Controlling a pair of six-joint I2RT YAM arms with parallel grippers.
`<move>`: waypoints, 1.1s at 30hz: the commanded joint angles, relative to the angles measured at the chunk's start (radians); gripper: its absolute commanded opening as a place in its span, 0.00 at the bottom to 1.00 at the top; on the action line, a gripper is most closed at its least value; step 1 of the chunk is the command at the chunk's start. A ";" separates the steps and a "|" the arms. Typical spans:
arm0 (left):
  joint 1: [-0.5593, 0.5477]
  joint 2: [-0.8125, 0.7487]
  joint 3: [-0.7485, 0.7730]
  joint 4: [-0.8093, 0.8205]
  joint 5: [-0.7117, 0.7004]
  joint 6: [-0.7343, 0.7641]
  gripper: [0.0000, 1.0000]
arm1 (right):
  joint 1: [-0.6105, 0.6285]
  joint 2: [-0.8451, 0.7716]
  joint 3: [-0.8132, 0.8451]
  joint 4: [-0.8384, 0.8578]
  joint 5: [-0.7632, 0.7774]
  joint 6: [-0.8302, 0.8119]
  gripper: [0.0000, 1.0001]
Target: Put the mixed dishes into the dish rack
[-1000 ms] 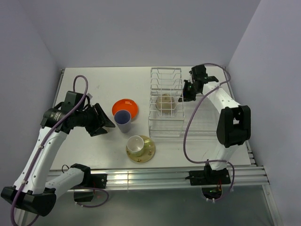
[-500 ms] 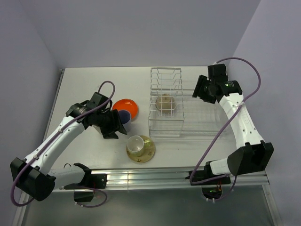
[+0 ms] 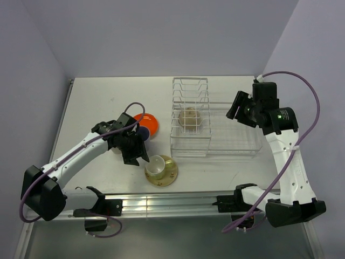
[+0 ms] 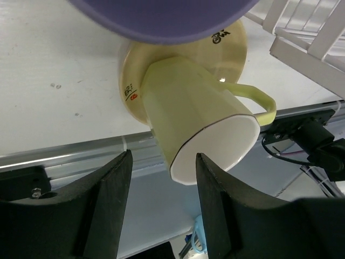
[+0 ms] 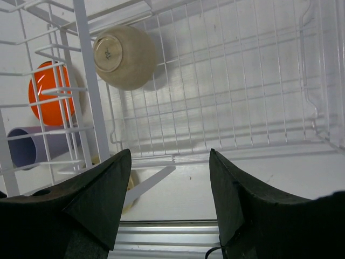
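A pale yellow-green cup [image 3: 156, 165] stands on the cream-yellow saucer [image 3: 170, 174] near the table's front. My left gripper [image 3: 141, 157] hovers open just left of it; in the left wrist view the cup [image 4: 199, 118] lies right ahead of the open gripper [image 4: 163, 156], with nothing held. Behind are the lavender cup [image 3: 143, 131] and the orange plate [image 3: 148, 122]. A tan cup [image 3: 190, 117] lies in the dish rack [image 3: 232, 141]. My right gripper [image 3: 233, 107] hangs open and empty above the rack's basket [image 5: 242, 108], to the right of the tan cup [image 5: 124, 56].
The rack's upright plate slots [image 3: 190, 89] stand at its back left. An aluminium rail [image 3: 178, 202] runs along the table's near edge. Purple walls close in on three sides.
My right gripper has opened and drawn back to the right, away from the tan cup in the rack. The left arm has swung right and forward to the cup on the saucer.
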 commanded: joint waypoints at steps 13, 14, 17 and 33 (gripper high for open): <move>-0.109 0.112 -0.066 0.154 -0.062 0.006 0.51 | -0.001 -0.026 0.131 -0.103 0.003 -0.001 0.67; -0.117 0.127 -0.063 0.157 -0.066 0.004 0.50 | -0.001 -0.027 0.132 -0.103 0.003 -0.002 0.67; -0.132 0.151 -0.066 0.177 -0.067 0.006 0.40 | -0.001 -0.026 0.134 -0.103 0.008 -0.004 0.67; -0.139 0.016 0.038 -0.077 -0.125 -0.006 0.00 | 0.000 -0.021 0.142 -0.101 0.000 -0.013 0.67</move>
